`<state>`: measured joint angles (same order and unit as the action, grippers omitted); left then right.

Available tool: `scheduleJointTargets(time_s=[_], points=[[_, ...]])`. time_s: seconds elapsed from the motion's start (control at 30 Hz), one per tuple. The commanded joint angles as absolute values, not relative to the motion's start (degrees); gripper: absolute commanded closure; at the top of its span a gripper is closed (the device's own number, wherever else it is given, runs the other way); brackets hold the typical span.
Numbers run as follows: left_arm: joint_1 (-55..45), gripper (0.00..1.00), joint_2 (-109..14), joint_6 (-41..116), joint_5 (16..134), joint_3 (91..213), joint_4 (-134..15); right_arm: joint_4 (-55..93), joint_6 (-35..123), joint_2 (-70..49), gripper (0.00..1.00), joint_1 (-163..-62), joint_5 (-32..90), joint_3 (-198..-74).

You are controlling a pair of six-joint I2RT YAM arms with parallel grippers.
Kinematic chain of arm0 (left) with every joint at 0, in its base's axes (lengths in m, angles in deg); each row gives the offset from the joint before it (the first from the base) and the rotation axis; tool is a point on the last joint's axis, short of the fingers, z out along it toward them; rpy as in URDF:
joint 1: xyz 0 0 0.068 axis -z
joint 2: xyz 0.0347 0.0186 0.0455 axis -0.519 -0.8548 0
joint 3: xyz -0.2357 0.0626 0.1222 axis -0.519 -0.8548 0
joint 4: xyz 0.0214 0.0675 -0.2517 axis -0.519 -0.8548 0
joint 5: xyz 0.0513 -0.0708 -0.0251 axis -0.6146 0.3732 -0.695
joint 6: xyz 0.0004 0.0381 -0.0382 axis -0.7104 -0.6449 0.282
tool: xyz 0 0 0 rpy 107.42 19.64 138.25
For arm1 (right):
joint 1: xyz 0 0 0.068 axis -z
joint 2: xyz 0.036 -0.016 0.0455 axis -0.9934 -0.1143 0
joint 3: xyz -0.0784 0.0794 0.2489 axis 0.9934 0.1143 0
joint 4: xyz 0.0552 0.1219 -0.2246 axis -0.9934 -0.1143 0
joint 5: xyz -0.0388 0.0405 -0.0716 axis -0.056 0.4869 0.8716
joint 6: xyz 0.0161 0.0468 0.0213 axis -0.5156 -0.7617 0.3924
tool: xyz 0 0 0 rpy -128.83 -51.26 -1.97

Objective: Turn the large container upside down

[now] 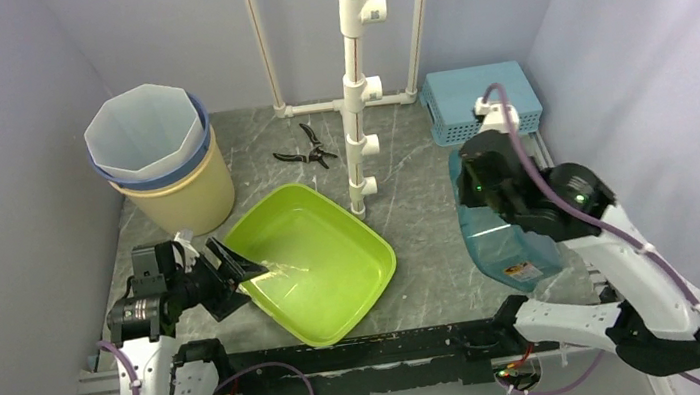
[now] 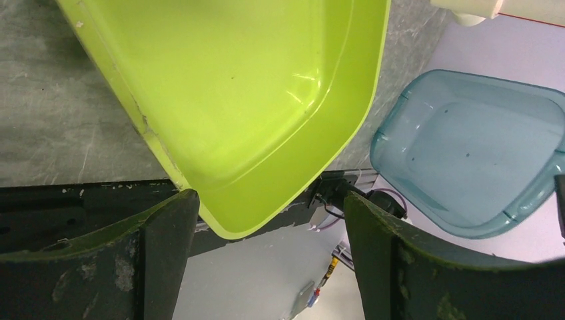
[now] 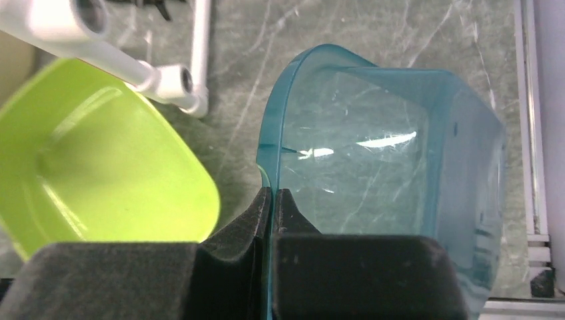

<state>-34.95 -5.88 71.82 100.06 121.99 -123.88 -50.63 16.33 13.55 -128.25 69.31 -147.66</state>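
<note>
A lime green tub (image 1: 319,262) sits open side up at the table's middle; it also shows in the left wrist view (image 2: 246,100) and the right wrist view (image 3: 100,160). A translucent blue container (image 1: 502,234) is tipped up on its side at the right, its opening facing left (image 3: 380,153) (image 2: 473,153). My right gripper (image 3: 273,193) is shut on the blue container's rim, and in the top view (image 1: 468,205) its fingers are hidden under the wrist. My left gripper (image 1: 239,271) is open at the green tub's left edge, with nothing between the jaws (image 2: 266,207).
A beige bucket with a white liner (image 1: 160,160) stands at the back left. Black pliers (image 1: 305,151) lie behind the tub. A white pipe stand (image 1: 357,86) rises at the back centre. A blue basket (image 1: 480,101) sits at the back right. A black rail (image 1: 366,357) runs along the near edge.
</note>
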Motion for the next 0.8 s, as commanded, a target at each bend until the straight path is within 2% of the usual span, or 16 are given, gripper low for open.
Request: scheduleJointTargets(time_s=[0.0, 0.77], points=[[-34.9, 0.15, -4.5, 71.9, 99.7, 120.9, -123.9, -45.5, 18.8, 13.6, 1.0, -128.2, 69.4, -143.8], [-34.9, 0.16, -3.9, 72.4, 99.6, 120.2, -124.6, -36.3, 17.3, 13.0, 1.0, -128.2, 66.0, -128.3]])
